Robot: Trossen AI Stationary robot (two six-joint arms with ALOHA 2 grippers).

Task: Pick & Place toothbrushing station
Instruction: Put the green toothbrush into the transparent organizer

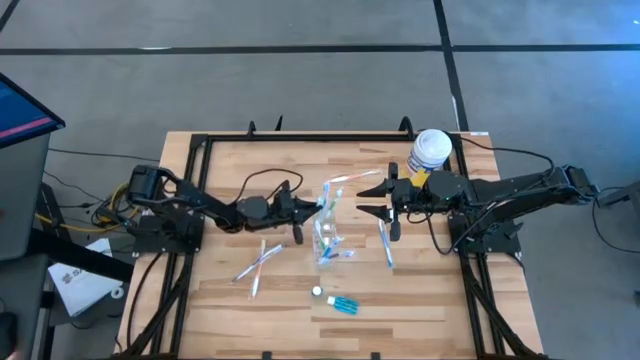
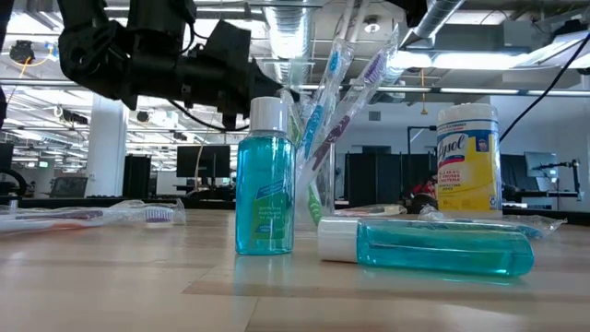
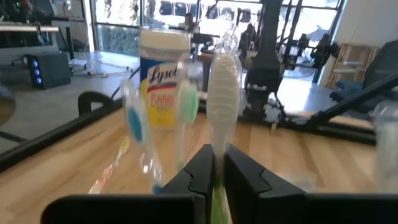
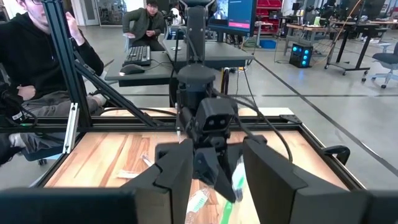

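Two small blue bottles sit nearest, one upright, one lying. Beyond, the left gripper pinches a wrapped toothbrush over the clear tumbler; it should lower it straight in. The right gripper waits unclenched, empty.

You have a yellow Lysol wipes canister with a white lid standing at the far right corner of the light wooden slatted table. Two seated people show beyond it, at desks.
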